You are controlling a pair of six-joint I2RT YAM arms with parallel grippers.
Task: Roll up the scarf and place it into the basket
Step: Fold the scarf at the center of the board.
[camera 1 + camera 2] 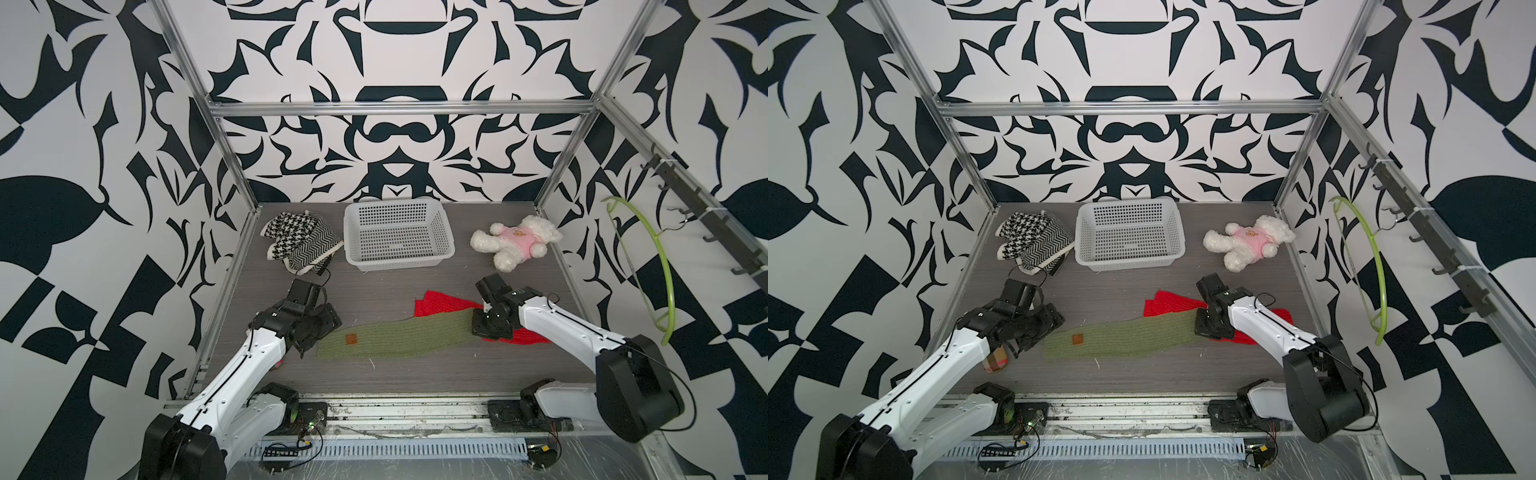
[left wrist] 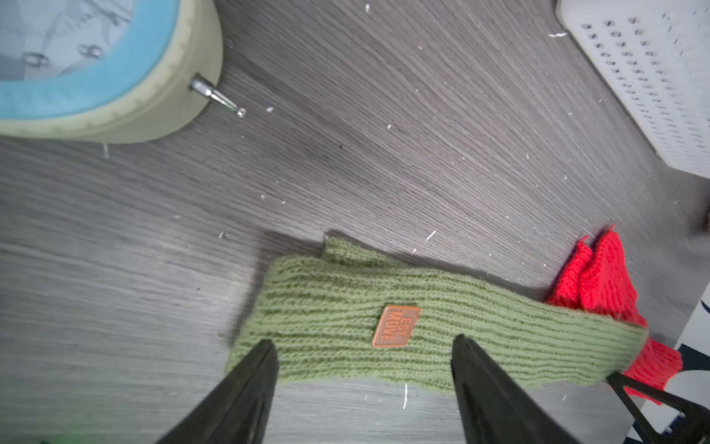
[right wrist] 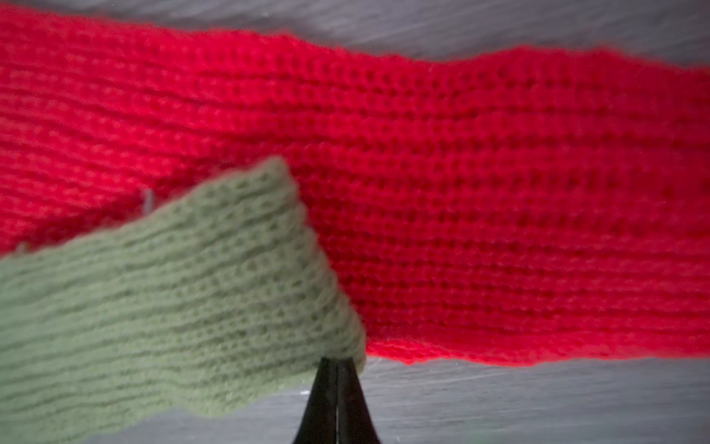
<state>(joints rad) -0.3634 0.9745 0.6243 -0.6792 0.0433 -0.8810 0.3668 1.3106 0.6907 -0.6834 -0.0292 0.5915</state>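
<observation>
The green knit scarf (image 1: 399, 338) (image 1: 1125, 334) with an orange patch lies flat and unrolled across the front of the table. Its right end rests on a red scarf (image 1: 444, 305) (image 3: 461, 192). My left gripper (image 1: 309, 343) (image 2: 365, 342) is open, its fingers straddling the left end of the green scarf (image 2: 326, 307) near the patch. My right gripper (image 1: 478, 328) (image 3: 337, 361) is shut, its tips pinching the corner of the green scarf (image 3: 173, 288) at the right end. The white perforated basket (image 1: 397, 259) (image 1: 1129, 259) stands empty at the back centre.
Black-and-white knitwear (image 1: 301, 241) is piled at the back left and a plush bear (image 1: 515, 241) in pink lies at the back right. A blue-rimmed clock (image 2: 96, 65) lies near my left arm. A green hanger (image 1: 660, 266) hangs on the right wall.
</observation>
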